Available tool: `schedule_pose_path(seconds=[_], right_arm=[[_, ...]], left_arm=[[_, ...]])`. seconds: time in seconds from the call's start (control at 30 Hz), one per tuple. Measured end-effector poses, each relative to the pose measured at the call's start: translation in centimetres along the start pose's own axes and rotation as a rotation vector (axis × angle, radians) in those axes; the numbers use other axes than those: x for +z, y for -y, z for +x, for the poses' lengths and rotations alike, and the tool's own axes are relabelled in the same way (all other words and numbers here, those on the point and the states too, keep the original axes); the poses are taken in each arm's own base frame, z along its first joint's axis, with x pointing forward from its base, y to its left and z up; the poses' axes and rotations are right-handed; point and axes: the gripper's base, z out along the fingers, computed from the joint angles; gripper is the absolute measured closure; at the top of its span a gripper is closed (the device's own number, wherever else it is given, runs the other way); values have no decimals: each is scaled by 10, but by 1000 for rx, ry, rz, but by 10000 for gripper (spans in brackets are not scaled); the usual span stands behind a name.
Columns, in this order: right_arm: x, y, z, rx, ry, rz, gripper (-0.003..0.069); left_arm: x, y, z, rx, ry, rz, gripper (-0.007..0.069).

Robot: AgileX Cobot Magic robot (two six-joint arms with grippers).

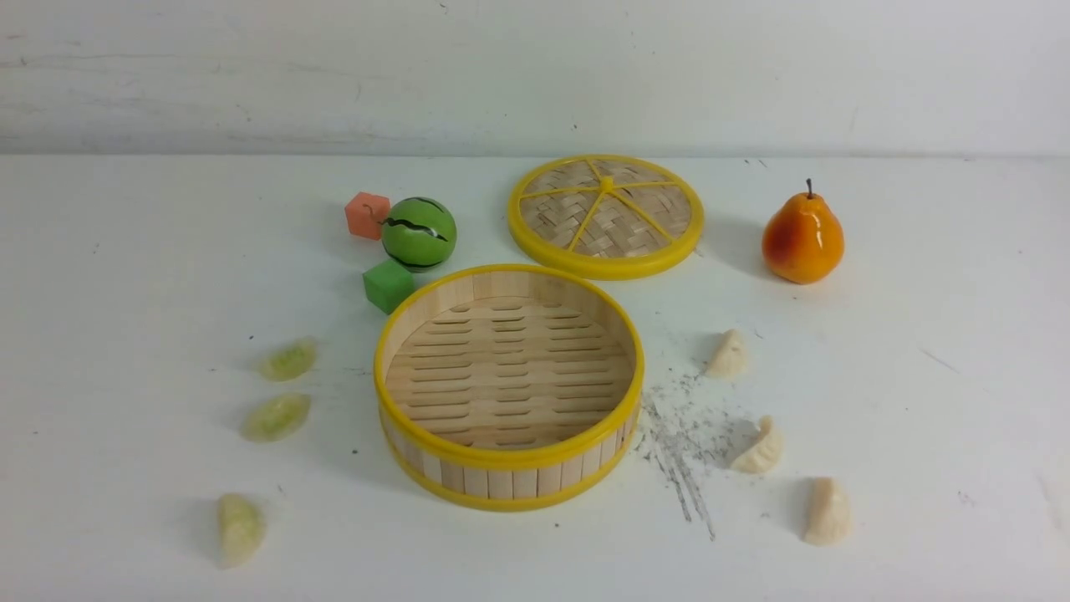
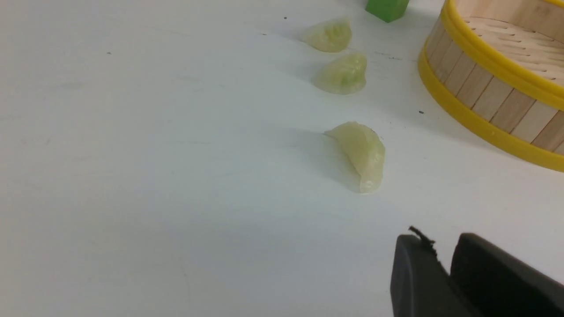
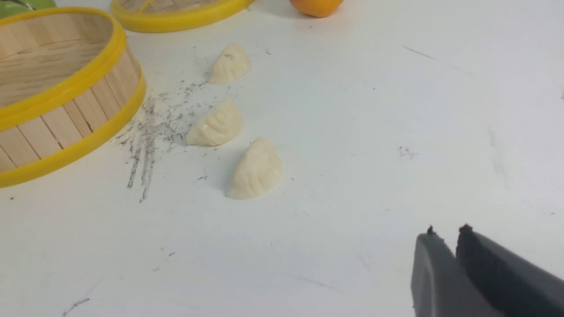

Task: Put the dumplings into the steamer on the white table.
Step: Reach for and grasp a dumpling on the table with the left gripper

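The steamer stands empty at the middle of the white table. Three pale green dumplings lie in a row to its left. Three cream-white dumplings lie to its right. Neither arm shows in the front view. In the left wrist view my left gripper hovers short of the nearest green dumpling, slightly open and empty. In the right wrist view my right gripper shows a narrow gap, empty, off to the side of the nearest white dumpling.
Behind the steamer lie its woven lid, a green watermelon ball, an orange cube and a green cube. A toy pear stands at the back right. Grey scuff marks streak the table right of the steamer.
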Motion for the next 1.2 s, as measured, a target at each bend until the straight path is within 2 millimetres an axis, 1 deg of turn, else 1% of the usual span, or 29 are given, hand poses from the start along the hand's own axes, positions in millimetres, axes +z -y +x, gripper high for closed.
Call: schedule_pose_path(seconds=[0.23,0.37,0.43,0.53,0.67,0.7,0.73,0.77,0.8,0.9,0.93,1.0,1.1,1.13,1.17,1.2], right_arm=[[0,6,-2,-166,15,66,572],[0,7,-2,-208,17,83,565],[0,7,-3,-218,26,84,564],[1,6,-6,-235,88,72,564],[-3,-2,-26,-247,322,9,564],[-4,-3,-27,-247,335,6,564],[-7,-6,-35,-251,435,-22,562],[-8,-7,-38,-252,463,-29,562],[-14,-11,-46,-258,579,-61,563],[-26,-19,-60,-267,796,-123,558],[-29,-20,-63,-261,837,-139,557],[-41,-25,-70,-216,989,-217,554],[-52,-29,-75,-131,1104,-322,550],[-56,-30,-77,-98,1140,-363,548],[-57,-30,-77,-94,1148,-370,548],[-59,-30,-78,-69,1159,-394,547]], left_arm=[[0,-1,0,15,2,-6,502],[0,-1,-1,27,12,-9,497],[0,0,-3,27,36,-4,496],[-1,2,-12,28,138,16,495],[-5,5,-30,32,338,55,492],[-6,6,-32,32,361,59,492],[-8,7,-37,32,427,73,491],[-10,8,-40,32,459,79,491],[-13,9,-46,32,540,95,491],[-20,11,-55,33,661,120,488],[-21,11,-57,33,692,126,487],[-27,13,-63,31,776,144,484],[-32,14,-68,-2,856,176,482],[-35,14,-70,-40,882,201,482],[-35,14,-70,-47,886,205,482],[-37,15,-71,-90,904,232,482]])
